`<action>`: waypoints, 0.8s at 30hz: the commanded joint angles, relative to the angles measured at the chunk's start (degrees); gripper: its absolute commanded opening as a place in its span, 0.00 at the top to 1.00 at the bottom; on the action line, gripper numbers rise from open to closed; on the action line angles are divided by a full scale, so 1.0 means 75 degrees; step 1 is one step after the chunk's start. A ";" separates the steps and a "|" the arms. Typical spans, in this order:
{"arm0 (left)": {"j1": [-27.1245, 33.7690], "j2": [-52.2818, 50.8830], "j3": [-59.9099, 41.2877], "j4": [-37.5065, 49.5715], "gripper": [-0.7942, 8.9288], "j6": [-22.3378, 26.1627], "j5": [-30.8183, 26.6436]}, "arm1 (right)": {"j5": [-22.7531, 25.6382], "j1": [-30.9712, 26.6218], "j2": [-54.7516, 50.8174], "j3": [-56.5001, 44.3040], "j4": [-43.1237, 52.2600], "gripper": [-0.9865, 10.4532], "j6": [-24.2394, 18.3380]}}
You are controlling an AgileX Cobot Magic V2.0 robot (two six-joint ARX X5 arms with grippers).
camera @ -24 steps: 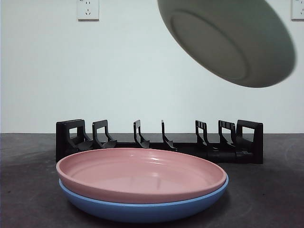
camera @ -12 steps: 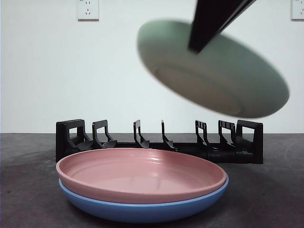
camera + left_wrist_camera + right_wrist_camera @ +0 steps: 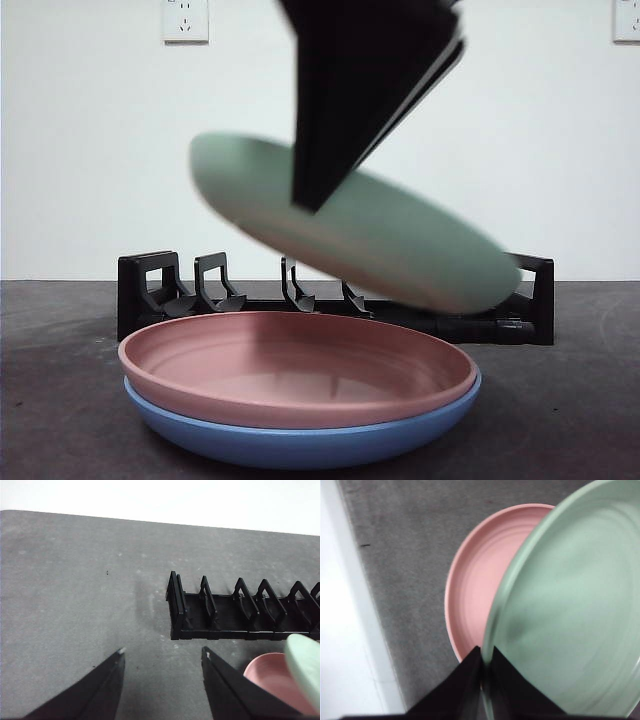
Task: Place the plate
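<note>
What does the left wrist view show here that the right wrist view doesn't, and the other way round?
Only the left wrist view shows the black plate rack and the open, empty left gripper above bare table. Only the right wrist view shows the right gripper with its fingers clamped on the rim of the green plate, plus that plate's inner face. Both show the pink plate with the green plate held over it; the left wrist view catches only the edges of both.

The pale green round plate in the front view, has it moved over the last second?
Yes. The pale green round plate, clamped by the right gripper, has dropped and shifted left, from high above the black slotted rack down to just over the pink plate.
</note>
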 commanded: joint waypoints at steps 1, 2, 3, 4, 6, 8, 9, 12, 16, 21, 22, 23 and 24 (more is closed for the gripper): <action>-0.0023 0.0012 0.0090 0.0087 0.66 0.0006 -0.0023 | 0.0041 0.0143 0.0358 0.0076 0.0271 0.90 -0.0102; -0.0023 0.0009 0.0090 0.0087 0.66 0.0003 -0.0023 | 0.0035 0.0143 0.0455 0.0076 0.0332 0.90 -0.0111; -0.0023 0.0009 0.0090 0.0087 0.66 0.0006 -0.0023 | 0.0035 0.0143 0.0560 0.0076 0.0388 0.90 -0.0119; -0.0023 0.0012 0.0090 0.0087 0.66 0.0006 -0.0023 | 0.0029 0.0143 0.0653 0.0076 0.0428 0.90 -0.0143; -0.0023 0.0009 0.0090 0.0087 0.66 0.0006 -0.0023 | -0.0035 0.0143 0.0836 0.0076 0.0510 0.90 -0.0187; -0.0023 0.0009 0.0090 0.0085 0.66 0.0006 -0.0023 | -0.0070 0.0143 0.1008 0.0076 0.0583 0.90 -0.0289; -0.0023 0.0009 0.0090 0.0087 0.66 0.0006 -0.0023 | -0.0073 0.0143 0.1084 0.0076 0.0621 0.90 -0.0321; -0.0023 0.0009 0.0090 0.0085 0.66 0.0006 -0.0023 | -0.0085 0.0143 0.1276 0.0076 0.0743 0.90 -0.0379; -0.0023 0.0009 0.0090 0.0085 0.66 0.0006 -0.0023 | -0.0143 0.0143 0.1472 0.0076 0.0918 0.90 -0.0542; -0.0023 0.0009 0.0090 0.0082 0.66 0.0006 -0.0023 | -0.0291 0.0140 0.1626 0.0076 0.1011 0.90 -0.0688; -0.0023 0.0009 0.0090 0.0082 0.66 0.0006 -0.0023 | -0.0294 0.0140 0.1638 0.0076 0.1005 0.90 -0.0705; -0.0023 0.0009 0.0090 0.0082 0.66 0.0006 -0.0023 | -0.0297 0.0140 0.1638 0.0076 0.1003 0.90 -0.0714; -0.0023 0.0009 0.0090 0.0079 0.66 0.0006 -0.0023 | -0.0300 0.0140 0.1638 0.0076 0.1003 0.90 -0.0717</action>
